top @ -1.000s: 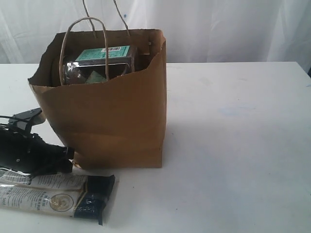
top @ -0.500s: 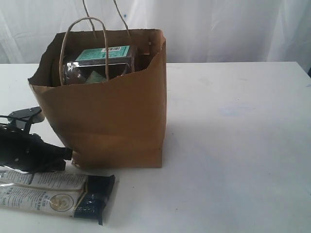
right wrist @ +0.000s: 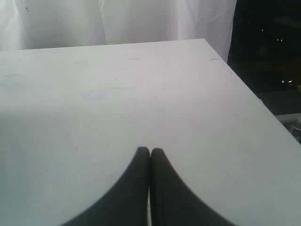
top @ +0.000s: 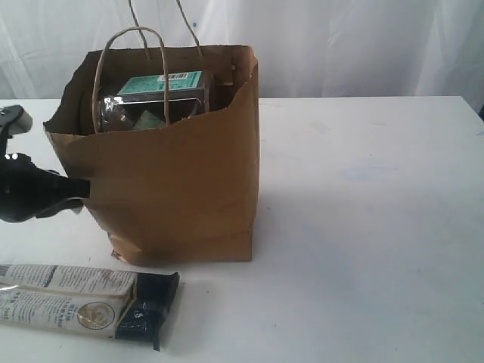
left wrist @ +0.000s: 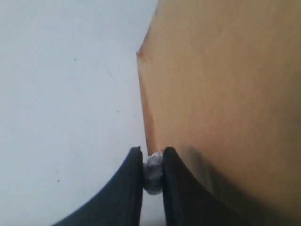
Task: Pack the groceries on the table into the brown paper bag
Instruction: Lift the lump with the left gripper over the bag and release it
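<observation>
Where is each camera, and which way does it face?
Exterior: off the arms, facing the brown paper bag across the table; the left tool shows at left.
Left wrist: behind the left tool, facing the bag's side.
Right wrist: behind the right tool, facing the table and curtain.
Shared: exterior and left wrist both show the bag.

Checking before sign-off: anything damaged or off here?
The brown paper bag has a ragged, torn rim that dips at the front, and its bottom-left corner is crumpled. The long twin packet lies on the table, not yet packed.
</observation>
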You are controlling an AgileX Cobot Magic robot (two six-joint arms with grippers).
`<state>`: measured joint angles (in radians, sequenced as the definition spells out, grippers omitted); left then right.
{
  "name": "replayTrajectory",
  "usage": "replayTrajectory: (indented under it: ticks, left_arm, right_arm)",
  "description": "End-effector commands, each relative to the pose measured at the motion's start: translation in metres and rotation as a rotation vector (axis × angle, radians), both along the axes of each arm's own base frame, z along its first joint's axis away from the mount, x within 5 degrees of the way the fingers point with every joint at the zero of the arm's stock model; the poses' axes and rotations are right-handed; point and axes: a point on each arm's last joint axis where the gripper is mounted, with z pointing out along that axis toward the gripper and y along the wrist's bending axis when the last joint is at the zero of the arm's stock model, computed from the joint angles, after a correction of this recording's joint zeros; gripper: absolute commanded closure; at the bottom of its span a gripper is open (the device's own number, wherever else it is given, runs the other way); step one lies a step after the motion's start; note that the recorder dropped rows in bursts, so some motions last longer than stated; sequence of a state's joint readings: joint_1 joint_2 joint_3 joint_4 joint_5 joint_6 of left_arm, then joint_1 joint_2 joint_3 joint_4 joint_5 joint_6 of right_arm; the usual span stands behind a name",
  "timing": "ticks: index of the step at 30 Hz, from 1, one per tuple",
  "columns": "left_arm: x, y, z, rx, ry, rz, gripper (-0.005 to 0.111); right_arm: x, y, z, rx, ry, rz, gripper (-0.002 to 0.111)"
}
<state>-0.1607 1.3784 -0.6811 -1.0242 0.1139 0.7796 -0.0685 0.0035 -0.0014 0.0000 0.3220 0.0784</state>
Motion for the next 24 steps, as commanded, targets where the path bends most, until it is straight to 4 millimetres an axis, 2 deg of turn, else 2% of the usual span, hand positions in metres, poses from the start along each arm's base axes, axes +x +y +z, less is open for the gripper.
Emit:
replayTrajectory:
  ticks: [1, 4, 5, 6, 7, 8, 9, 10, 12, 14, 17, 20, 24]
  left_arm:
    - [-0.011, 0.018, 0.029, -0.022, -0.110, 0.066, 0.107]
    - [-0.021, 0.039, 0.060, 0.006, -0.274, 0.188, 0.107]
    - [-0.028, 0.046, 0.078, 0.021, -0.371, 0.244, 0.107]
    - [-0.031, 0.046, 0.086, 0.019, -0.405, 0.251, 0.107]
    - [-0.040, 0.042, 0.106, -0.008, -0.462, 0.204, 0.107]
    - [-0.047, 0.032, 0.119, -0.031, -0.467, 0.083, 0.107]
    - [-0.050, 0.026, 0.126, -0.031, -0.467, -0.004, 0.107]
    - [-0.055, 0.015, 0.137, -0.023, -0.475, -0.174, 0.107]
    - [-0.061, 0.003, 0.152, -0.036, -0.537, -0.362, 0.107]
    - [-0.061, -0.004, 0.164, -0.137, -0.613, -0.409, 0.107]
    - [-0.061, -0.009, 0.167, -0.204, -0.654, -0.465, 0.107]
    - [-0.058, -0.012, 0.162, -0.213, -0.639, -0.529, 0.107]
    - [-0.052, -0.013, 0.157, -0.220, -0.614, -0.531, 0.107]
  right_arm:
    - [0.000, 0.000, 0.000, 0.005, -0.010, -0.003, 0.108]
    - [0.000, 0.000, 0.000, 0.005, -0.010, -0.003, 0.108]
    - [0.000, 0.000, 0.000, 0.005, -0.010, -0.003, 0.108]
    - [0.000, 0.000, 0.000, 0.005, -0.010, -0.003, 0.108]
    - [0.000, 0.000, 0.000, 0.005, -0.010, -0.003, 0.108]
    - [0.000, 0.000, 0.000, 0.005, -0.010, -0.003, 0.108]
    - [0.000, 0.000, 0.000, 0.005, -0.010, -0.003, 0.108]
    - [0.000, 0.000, 0.000, 0.005, -0.010, -0.003, 0.108]
    - [0.000, 0.000, 0.000, 0.005, -0.010, -0.003, 0.108]
    - [0.000, 0.000, 0.000, 0.005, -0.010, -0.003, 0.108]
    - [0.000, 0.000, 0.000, 0.005, -0.010, -0.003, 0.108]
    - [0.000, 0.000, 0.000, 0.005, -0.010, -0.003, 0.108]
    - [0.000, 0.000, 0.000, 0.005, -0.010, -0.003, 0.108]
